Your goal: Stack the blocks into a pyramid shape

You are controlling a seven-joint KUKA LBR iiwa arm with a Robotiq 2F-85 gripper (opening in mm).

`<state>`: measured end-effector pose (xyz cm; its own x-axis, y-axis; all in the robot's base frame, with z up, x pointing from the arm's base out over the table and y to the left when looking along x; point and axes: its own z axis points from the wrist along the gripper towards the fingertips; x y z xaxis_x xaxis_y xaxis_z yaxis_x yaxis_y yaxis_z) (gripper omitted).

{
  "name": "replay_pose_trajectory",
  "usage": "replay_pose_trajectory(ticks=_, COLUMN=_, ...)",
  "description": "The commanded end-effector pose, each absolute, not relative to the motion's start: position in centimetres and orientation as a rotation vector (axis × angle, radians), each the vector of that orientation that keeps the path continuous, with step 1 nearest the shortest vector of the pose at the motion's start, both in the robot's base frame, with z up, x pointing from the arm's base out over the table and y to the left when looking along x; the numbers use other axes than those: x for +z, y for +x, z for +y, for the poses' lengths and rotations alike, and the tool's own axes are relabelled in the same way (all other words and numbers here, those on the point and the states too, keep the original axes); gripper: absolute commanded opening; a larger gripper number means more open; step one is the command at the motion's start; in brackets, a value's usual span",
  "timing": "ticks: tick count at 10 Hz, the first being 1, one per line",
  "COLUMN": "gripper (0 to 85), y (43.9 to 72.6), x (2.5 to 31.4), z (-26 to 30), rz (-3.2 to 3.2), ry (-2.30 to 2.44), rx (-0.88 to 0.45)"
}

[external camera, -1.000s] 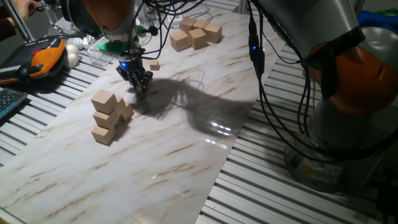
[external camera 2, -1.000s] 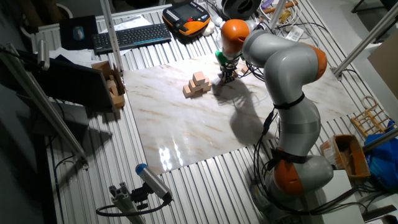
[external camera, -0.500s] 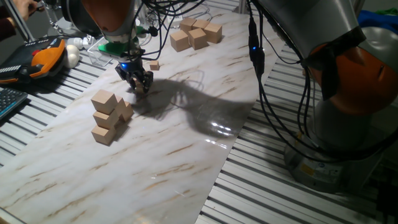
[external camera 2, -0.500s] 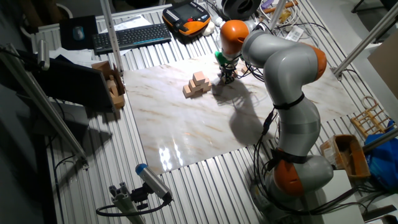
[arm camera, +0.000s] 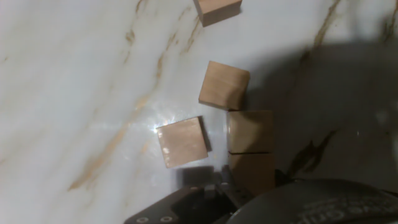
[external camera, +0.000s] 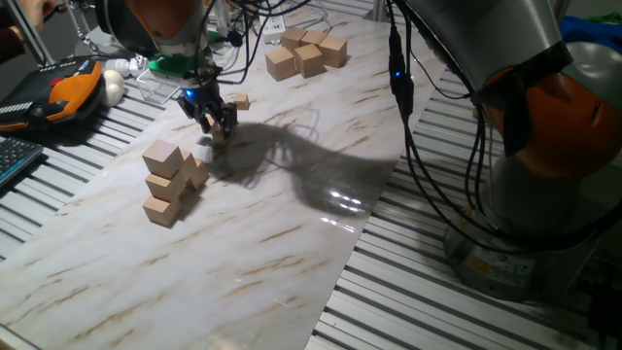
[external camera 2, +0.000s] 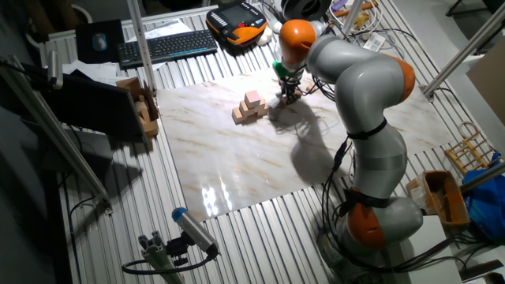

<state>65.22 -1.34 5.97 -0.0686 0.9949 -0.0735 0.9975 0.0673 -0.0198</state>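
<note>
The gripper (external camera: 216,124) hangs low over the far part of the marble-patterned board (external camera: 292,224), fingers pointing down, the tips close above the surface. From either fixed camera the fingers read as a dark bunch, and in the hand view only a dark mass of the hand fills the bottom edge, so although the fingers are about half open, I cannot tell whether they are pinching something.

Right under it, the hand view shows the small blocks lying flat on the board. Two blocks (arm camera: 250,149) sit edge to edge in a short row, the nearer one running up against the dark hand. A third block (arm camera: 181,142) lies just beside them to the left, slightly turned. A fourth block (arm camera: 224,85) sits at the far end of the row, twisted at an angle, its corner about touching it. A fifth block (arm camera: 216,9) lies apart at the top edge, partly cut off. From the fixed view only one lone small block (external camera: 240,101) is clear, just beyond the gripper; the rest are hidden behind the fingers.

Nearer the camera stands a pile of bigger wooden cubes (external camera: 170,183), one perched on top of the others. At the far end of the board is a cluster of larger cubes (external camera: 306,51). Off the board lie an orange-and-black handheld controller (external camera: 73,86) and a keyboard (external camera 2: 167,45).
</note>
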Motion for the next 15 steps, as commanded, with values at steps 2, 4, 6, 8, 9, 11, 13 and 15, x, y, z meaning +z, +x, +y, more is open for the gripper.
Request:
replay_pose_trajectory(ticks=2, gripper=51.0, y=65.1, x=6.8, z=-1.8, rz=2.304, ry=2.088, rx=-0.091)
replay_pose_trajectory(ticks=4, gripper=51.0, y=64.9, x=8.0, z=-3.1, rz=2.371, ry=2.045, rx=-0.086)
replay_pose_trajectory(ticks=6, gripper=51.0, y=65.2, x=8.8, z=-4.4, rz=2.349, ry=2.062, rx=-0.111)
replay_pose_trajectory(ticks=8, gripper=51.0, y=65.4, x=8.5, z=-5.0, rz=2.276, ry=2.113, rx=-0.128)
replay_pose_trajectory(ticks=9, gripper=51.0, y=65.6, x=8.3, z=-5.6, rz=2.229, ry=2.163, rx=-0.111)
replay_pose_trajectory(ticks=11, gripper=68.0, y=65.8, x=8.0, z=-6.7, rz=2.174, ry=2.222, rx=-0.09)
replay_pose_trajectory(ticks=13, gripper=68.0, y=65.8, x=7.7, z=-7.3, rz=2.128, ry=2.252, rx=-0.077)
replay_pose_trajectory(ticks=15, gripper=68.0, y=65.9, x=7.3, z=-7.8, rz=2.105, ry=2.264, rx=-0.064)
